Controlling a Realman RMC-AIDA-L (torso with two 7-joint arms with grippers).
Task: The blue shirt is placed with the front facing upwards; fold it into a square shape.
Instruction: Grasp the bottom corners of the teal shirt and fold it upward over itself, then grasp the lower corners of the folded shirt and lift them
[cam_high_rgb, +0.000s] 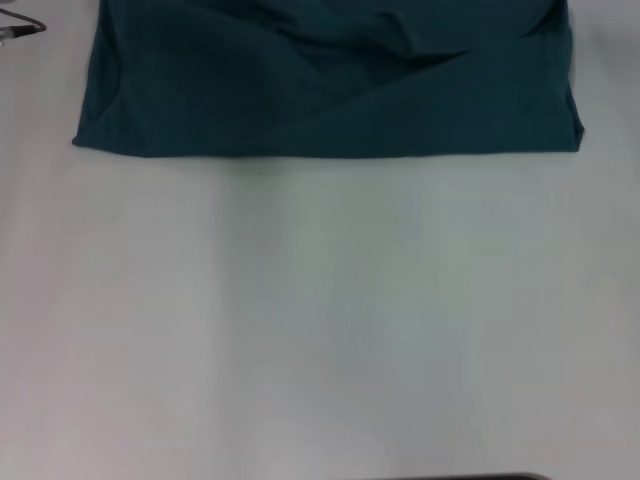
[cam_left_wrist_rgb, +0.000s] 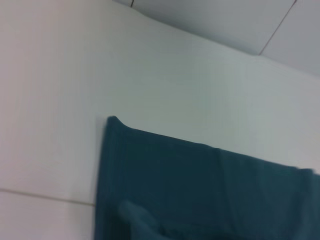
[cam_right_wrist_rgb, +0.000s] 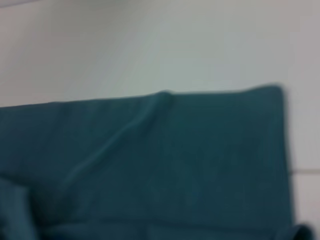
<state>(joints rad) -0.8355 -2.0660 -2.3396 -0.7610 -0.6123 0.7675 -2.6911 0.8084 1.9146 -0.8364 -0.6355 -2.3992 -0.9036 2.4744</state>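
Note:
The blue shirt (cam_high_rgb: 330, 90) lies on the white table (cam_high_rgb: 320, 320) at its far side, and its straight lower edge runs across the head view. It shows plain teal cloth with slanting creases. No letters or label show. The left wrist view looks down on one corner of the blue shirt (cam_left_wrist_rgb: 200, 190). The right wrist view shows another corner stretch of the blue shirt (cam_right_wrist_rgb: 165, 160), with a long crease and a folded layer. Neither gripper appears in any view.
A bit of the left arm with its cable shows over the far left of the table. A dark strip (cam_high_rgb: 470, 477) marks the near edge. Beyond the table's edge the left wrist view shows a tiled floor (cam_left_wrist_rgb: 240, 20).

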